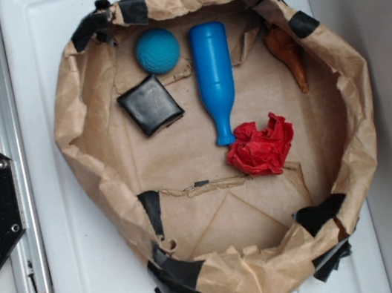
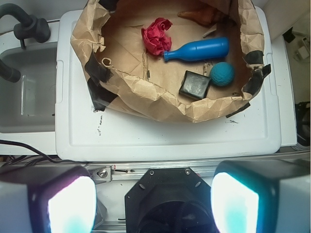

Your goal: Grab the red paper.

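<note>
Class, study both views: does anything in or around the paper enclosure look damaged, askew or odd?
The brown paper wall is crumpled, torn and patched with black tape. The blue bottle lies on its side, its neck touching the red paper, itself a crumpled wad. Black scuff marks stain the white surface outside. Nothing has spilled.

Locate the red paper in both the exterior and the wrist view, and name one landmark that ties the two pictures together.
Exterior: the red paper lies right of centre in the brown paper bowl, at the blue bottle's narrow end.
Wrist: the red paper sits upper centre, left of the bottle's neck.
Shared landmark: the blue bottle, its neck ending at the wad in both.
</note>
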Robot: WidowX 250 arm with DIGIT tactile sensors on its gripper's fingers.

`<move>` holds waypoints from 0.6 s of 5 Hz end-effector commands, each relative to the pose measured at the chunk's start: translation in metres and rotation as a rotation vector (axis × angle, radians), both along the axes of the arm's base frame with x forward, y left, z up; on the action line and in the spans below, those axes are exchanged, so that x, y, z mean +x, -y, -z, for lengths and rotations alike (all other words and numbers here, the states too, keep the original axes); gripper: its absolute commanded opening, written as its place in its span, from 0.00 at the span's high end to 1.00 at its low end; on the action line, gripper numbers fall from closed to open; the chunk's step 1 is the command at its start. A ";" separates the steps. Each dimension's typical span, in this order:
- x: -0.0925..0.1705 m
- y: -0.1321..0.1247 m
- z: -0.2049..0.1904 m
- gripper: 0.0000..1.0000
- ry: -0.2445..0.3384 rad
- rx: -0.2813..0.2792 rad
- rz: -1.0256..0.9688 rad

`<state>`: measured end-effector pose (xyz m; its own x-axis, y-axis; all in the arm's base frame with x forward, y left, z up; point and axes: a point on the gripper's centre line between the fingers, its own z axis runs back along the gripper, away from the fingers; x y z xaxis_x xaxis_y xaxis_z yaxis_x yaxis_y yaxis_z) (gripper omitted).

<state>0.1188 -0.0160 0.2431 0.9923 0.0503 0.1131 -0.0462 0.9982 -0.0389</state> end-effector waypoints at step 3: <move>0.105 -0.022 0.060 0.00 0.390 -0.020 0.352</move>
<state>0.2205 0.0052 0.1718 0.8455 -0.2872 0.4501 0.3374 0.9407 -0.0335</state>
